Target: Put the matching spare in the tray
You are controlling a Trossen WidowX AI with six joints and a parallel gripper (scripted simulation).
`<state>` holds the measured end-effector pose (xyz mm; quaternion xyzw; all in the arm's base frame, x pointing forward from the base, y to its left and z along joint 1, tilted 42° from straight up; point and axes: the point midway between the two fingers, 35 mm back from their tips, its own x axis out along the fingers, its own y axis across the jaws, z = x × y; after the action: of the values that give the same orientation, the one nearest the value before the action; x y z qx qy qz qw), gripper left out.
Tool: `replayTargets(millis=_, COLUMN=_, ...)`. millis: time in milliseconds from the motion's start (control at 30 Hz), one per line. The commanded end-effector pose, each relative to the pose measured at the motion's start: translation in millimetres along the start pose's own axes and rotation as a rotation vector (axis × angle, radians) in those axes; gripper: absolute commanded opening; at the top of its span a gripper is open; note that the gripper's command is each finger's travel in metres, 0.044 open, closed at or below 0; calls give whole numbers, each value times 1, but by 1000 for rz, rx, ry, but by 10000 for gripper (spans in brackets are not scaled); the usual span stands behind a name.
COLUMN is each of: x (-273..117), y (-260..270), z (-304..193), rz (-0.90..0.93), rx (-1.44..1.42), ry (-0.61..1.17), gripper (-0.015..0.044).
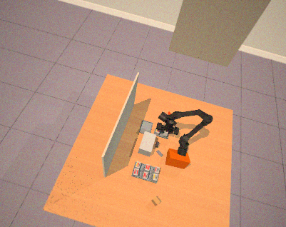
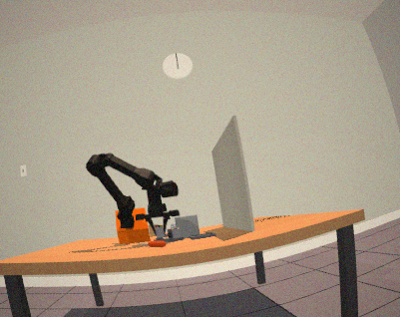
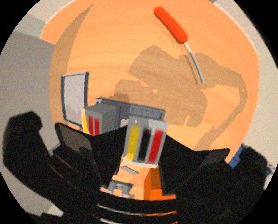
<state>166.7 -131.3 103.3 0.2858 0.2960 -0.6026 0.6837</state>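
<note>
My gripper [image 1: 167,132] [image 2: 160,232] [image 3: 143,129] points down and is shut on a grey spare [image 3: 145,136] with yellow, black and red stripes. The spare is low at the near rack [image 1: 165,136] [image 3: 151,112]; whether it touches the rack cannot be told. Another grey spare [image 3: 94,123], with yellow and red stripes, stands to its left in the wrist view. The flat grey tray [image 1: 146,127] [image 3: 74,100] lies between the near rack and the upright panel. A pale box-shaped unit [image 1: 147,142] [image 2: 188,226] stands beside the tray. Its back and its printed code are not readable.
A tall panel [image 1: 121,125] [image 2: 232,179] stands behind the unit and tray. A second rack holds several striped pieces [image 1: 147,167]. An orange-handled tool [image 2: 157,244] [image 3: 170,24] lies near the gripper. A small grey piece [image 1: 160,153] and a tan block [image 1: 156,200] lie on the table.
</note>
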Motion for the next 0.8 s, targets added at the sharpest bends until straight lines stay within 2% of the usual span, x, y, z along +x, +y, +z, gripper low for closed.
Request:
replayTargets(millis=0, x=-18, y=2, z=0, rz=4, rx=4, ry=1, gripper=0)
replayTargets(millis=367, x=-61, y=-1, z=1, rz=4, rx=0, ry=-6, gripper=0)
replayTargets(millis=633, x=-61, y=-1, z=0, rz=4, rx=-4, ry=-2, gripper=0)
replayTargets(millis=767, x=-73, y=0, z=0, rz=6, rx=-2, ry=2, gripper=0)
